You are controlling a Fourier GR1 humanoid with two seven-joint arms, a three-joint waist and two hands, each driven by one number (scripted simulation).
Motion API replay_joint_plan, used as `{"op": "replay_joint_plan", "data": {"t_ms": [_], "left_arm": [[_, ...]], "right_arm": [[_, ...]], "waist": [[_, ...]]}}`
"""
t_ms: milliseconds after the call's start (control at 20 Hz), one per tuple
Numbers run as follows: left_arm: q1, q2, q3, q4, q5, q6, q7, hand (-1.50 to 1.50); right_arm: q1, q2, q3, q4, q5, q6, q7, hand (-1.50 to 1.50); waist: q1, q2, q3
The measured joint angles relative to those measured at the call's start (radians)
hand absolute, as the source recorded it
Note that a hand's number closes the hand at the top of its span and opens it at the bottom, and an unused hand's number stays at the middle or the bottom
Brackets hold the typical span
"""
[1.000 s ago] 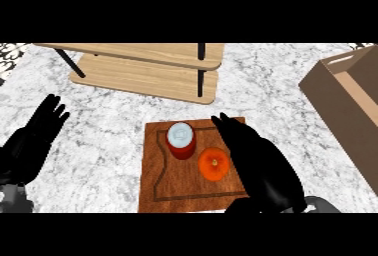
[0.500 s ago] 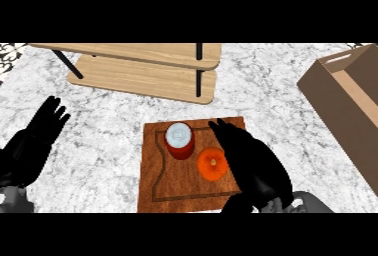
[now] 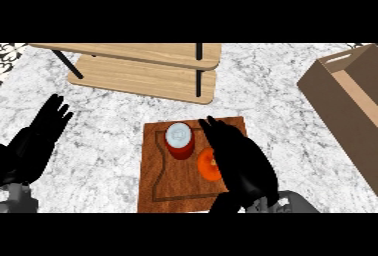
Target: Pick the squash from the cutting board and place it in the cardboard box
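The right hand's black fingers [image 3: 216, 131] lie stretched out and nearly straight, released, curled round nothing, their tips pointing toward the far edge of the brown wooden cutting board [image 3: 166, 177]. The right hand [image 3: 240, 162] hangs over the right half of that board and hides the right part of the round orange squash [image 3: 207, 165]; whether its palm touches the squash cannot be told from this view. The squash sits on the board, right of centre, just beside a dark red cylindrical can with a pale silver lid [image 3: 179, 140], which stands upright near the board's far edge, left of the fingers. The grey right forearm [image 3: 291, 205] comes in from the lower edge, behind the hand. The board lies on the white-and-grey marbled counter [image 3: 266, 95]. At the left edge of the view the left hand [image 3: 33, 145] rests open, fingers straight and pointing up, holding nothing and well apart from the board. Beyond the board, toward the far side of the counter, stands a light wooden two-tier shelf with thin black legs [image 3: 148, 75]. At the right edge stands the open brown cardboard box [image 3: 347, 115], tall-walled, with a handle slot near its top rim, well apart from the squash and the right hand.
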Motion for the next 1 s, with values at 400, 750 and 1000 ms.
{"op": "replay_joint_plan", "data": {"t_ms": [400,750,1000], "left_arm": [[0.026,0.002,0.024,-0.018,0.008,-0.025,0.002,0.00],[0.032,-0.004,0.038,-0.032,-0.001,-0.029,0.004,0.00],[0.040,-0.020,0.031,-0.026,-0.015,-0.036,-0.012,0.00]], "right_arm": [[-0.014,0.050,-0.004,0.086,0.064,0.034,-0.023,-1.50],[-0.021,0.098,-0.030,0.133,0.092,0.066,-0.023,-1.50],[-0.008,0.118,-0.032,0.179,0.134,0.078,-0.031,-1.50]], "waist": [[0.003,0.000,0.000],[0.001,0.000,0.000],[0.001,0.000,0.000]]}}
